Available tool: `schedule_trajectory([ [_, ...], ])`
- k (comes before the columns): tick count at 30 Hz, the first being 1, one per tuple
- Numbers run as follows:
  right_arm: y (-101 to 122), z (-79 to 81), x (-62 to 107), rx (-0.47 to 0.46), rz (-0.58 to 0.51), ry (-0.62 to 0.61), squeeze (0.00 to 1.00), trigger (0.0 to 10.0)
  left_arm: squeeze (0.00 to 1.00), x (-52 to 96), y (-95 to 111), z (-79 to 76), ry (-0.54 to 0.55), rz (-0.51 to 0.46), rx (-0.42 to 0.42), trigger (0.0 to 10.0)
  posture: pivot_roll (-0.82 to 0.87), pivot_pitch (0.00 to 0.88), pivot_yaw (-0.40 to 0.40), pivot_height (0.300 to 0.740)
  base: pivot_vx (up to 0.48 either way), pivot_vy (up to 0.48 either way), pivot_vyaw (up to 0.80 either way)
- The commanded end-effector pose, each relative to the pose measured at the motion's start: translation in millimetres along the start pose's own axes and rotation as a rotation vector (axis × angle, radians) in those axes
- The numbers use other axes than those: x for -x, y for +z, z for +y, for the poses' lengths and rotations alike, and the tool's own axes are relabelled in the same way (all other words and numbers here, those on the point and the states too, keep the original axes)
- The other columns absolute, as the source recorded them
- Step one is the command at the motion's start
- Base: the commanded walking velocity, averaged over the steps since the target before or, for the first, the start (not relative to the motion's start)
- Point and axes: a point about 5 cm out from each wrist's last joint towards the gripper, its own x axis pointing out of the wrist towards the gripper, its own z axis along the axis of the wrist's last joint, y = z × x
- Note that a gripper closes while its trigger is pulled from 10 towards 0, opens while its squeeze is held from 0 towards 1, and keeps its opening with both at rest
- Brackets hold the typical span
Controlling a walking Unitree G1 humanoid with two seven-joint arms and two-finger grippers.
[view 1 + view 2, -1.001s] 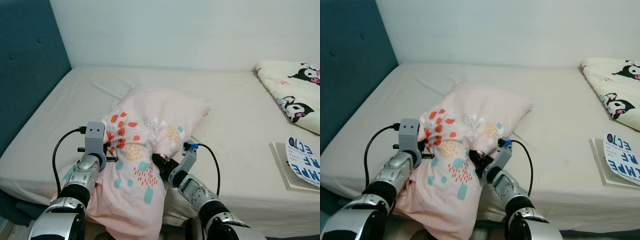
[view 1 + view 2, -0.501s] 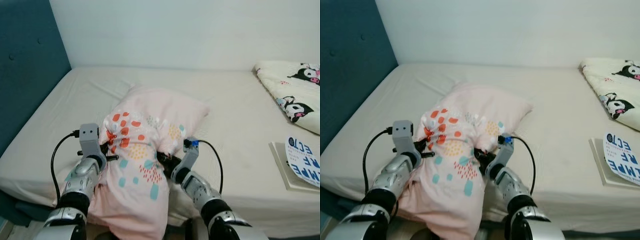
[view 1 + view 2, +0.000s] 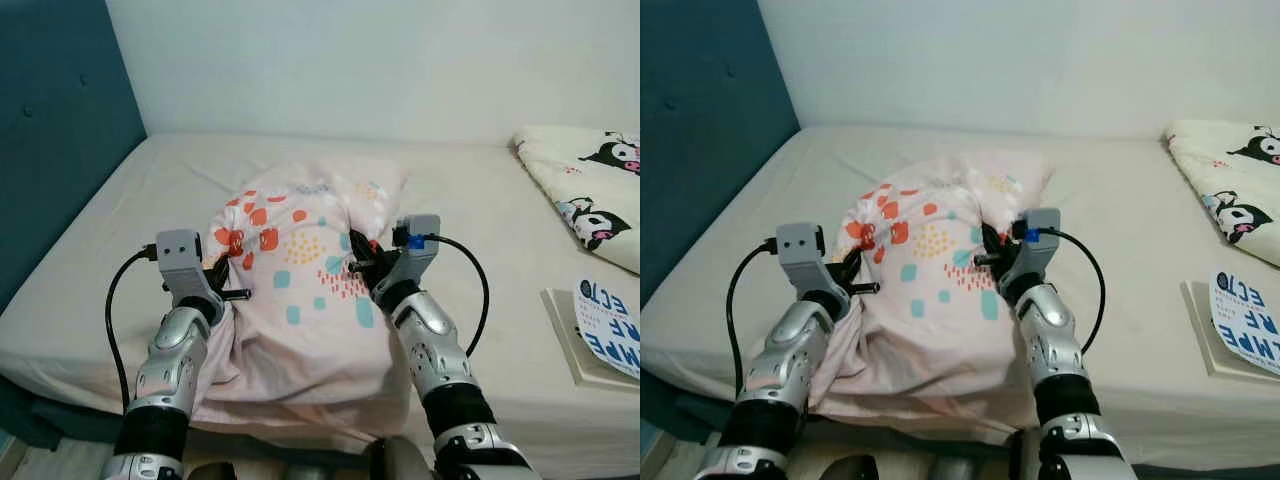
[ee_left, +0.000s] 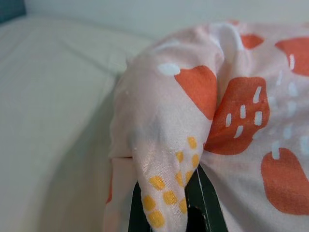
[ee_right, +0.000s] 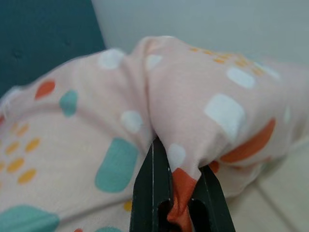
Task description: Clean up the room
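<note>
A pink pillow (image 3: 300, 290) with red, teal and yellow marks is held up over the near edge of the bed (image 3: 150, 200). My left gripper (image 3: 222, 270) is shut on its left side, and the cloth bunches over the black fingers (image 4: 200, 203). My right gripper (image 3: 358, 260) is shut on its right side, where a fold of cloth sits pinched between the fingers (image 5: 154, 193). The pillow's lower part drapes down over the mattress edge between my arms.
A teal padded headboard (image 3: 50, 130) rises at the left. A cream quilt with cartoon figures (image 3: 590, 190) lies at the bed's far right. A flat book with a blue-lettered white disc (image 3: 605, 335) rests near the right edge. A white wall stands behind.
Both grippers have lifted and pushed the pillow forward onto the bed. The pillow's top now spreads wider, and my arms reach further out.
</note>
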Motion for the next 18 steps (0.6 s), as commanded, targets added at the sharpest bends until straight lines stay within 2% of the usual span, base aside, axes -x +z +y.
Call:
schedule_trajectory([
  [1,11.0,6.2,-0.6,0.075,-0.067,0.018,0.00,10.0,0.00,-2.0,16.9,-14.3,-0.080,-0.081,-0.043,10.0,0.03,0.000,-0.061,0.581,0.000,0.000,0.00],
  [8,11.9,-0.9,10.1,0.086,-0.090,-0.090,0.00,10.0,0.00,0.4,27.0,-21.4,-0.086,-0.103,-0.077,10.0,0.03,0.000,-0.051,0.596,0.000,0.000,0.00],
  [11,11.9,-1.0,11.6,0.088,-0.091,-0.105,0.00,10.0,0.00,0.1,27.9,-20.6,-0.057,-0.100,-0.085,10.0,0.02,0.000,-0.049,0.606,0.000,0.000,0.00],
  [18,11.3,1.6,13.8,0.093,-0.094,-0.114,0.00,10.0,0.00,-1.8,29.2,-22.2,-0.084,-0.102,-0.106,10.0,0.02,0.000,-0.045,0.626,0.000,0.000,0.00],
])
